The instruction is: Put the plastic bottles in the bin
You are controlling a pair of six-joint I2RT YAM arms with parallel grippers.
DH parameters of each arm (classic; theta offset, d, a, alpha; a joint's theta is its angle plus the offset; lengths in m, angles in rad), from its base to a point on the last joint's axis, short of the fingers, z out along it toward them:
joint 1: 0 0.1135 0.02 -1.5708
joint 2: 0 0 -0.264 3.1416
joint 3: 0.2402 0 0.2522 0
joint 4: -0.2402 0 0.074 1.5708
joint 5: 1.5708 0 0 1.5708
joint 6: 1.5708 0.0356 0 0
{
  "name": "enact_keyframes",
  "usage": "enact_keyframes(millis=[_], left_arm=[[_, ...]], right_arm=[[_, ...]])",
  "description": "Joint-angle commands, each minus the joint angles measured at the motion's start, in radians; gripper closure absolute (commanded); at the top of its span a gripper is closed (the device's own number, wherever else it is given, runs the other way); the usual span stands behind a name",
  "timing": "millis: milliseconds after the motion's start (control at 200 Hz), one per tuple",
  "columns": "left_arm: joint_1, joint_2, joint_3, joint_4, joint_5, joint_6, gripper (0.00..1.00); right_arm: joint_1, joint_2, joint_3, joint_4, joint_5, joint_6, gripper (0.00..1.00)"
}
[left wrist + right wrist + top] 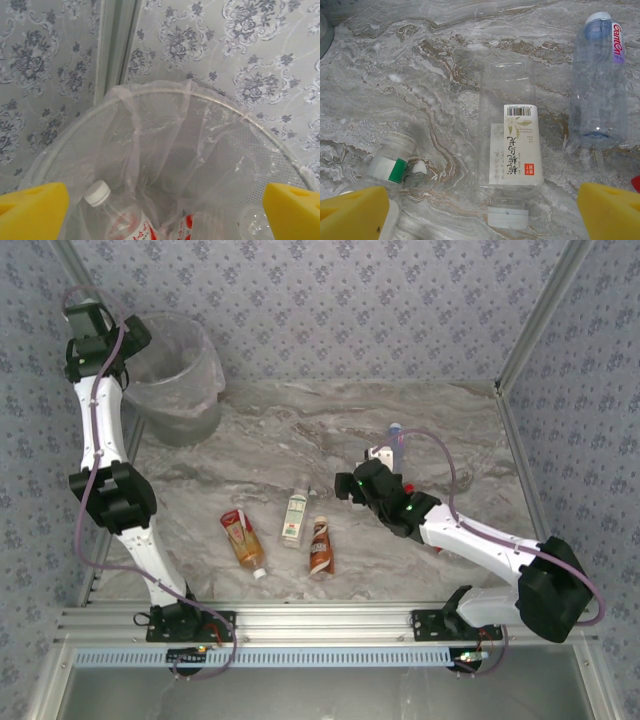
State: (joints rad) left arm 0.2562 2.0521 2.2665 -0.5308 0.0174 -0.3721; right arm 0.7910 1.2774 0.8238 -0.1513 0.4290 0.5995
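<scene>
The right gripper [482,210] is opened wide, and nothing is held in it. Right under it, between its pads [355,212], a clear bottle [510,150] is laid flat on the worktop [420,75]. The bottle's side is flat and slick. If the pads are closed off the middle, the bottle could be squeezed out and pushed away. Just beside one pad a small bottle [390,157] is seen. It could be bumped or pinched too when the gripper is lowered. A little past the other pad a blue-capped bottle [597,85] is seen, and it could be knocked aside by a wide swing.

The left gripper [165,210] is opened wide too, with nothing in it. Below it the bin [270,160] is seen, with a white-capped bottle [117,215] already inside. The loose bag [165,130] could be snagged by a pad when the arm is pulled away, and the bin could be tipped.
</scene>
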Motion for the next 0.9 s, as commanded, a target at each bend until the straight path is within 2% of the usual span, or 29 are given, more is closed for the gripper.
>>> enact_keyframes(millis=[0,320,515,640,815,895], left_arm=[[0.004,-0.016,0.047,-0.022,0.061,-0.007,0.01],[-0.066,-0.084,0.087,-0.062,0.162,0.002,0.01],[-0.181,-0.159,0.057,-0.081,0.11,0.039,0.01],[-0.276,-0.247,-0.07,-0.047,0.031,0.076,0.01],[-0.396,-0.44,-0.419,0.1,-0.036,0.06,0.01],[-0.45,-0.513,-0.527,0.101,-0.078,0.028,0.01]], right_arm=[[0.005,0.01,0.016,-0.009,0.038,0.022,0.01],[0.002,-0.007,-0.024,0.066,0.038,0.047,0.01],[-0.001,-0.036,-0.069,0.115,0.068,0.061,0.01],[-0.01,-0.069,-0.123,0.166,0.078,0.071,0.01],[-0.033,-0.11,-0.166,0.197,0.07,0.082,0.01],[-0.045,-0.123,-0.174,0.203,0.064,0.079,0.01]])
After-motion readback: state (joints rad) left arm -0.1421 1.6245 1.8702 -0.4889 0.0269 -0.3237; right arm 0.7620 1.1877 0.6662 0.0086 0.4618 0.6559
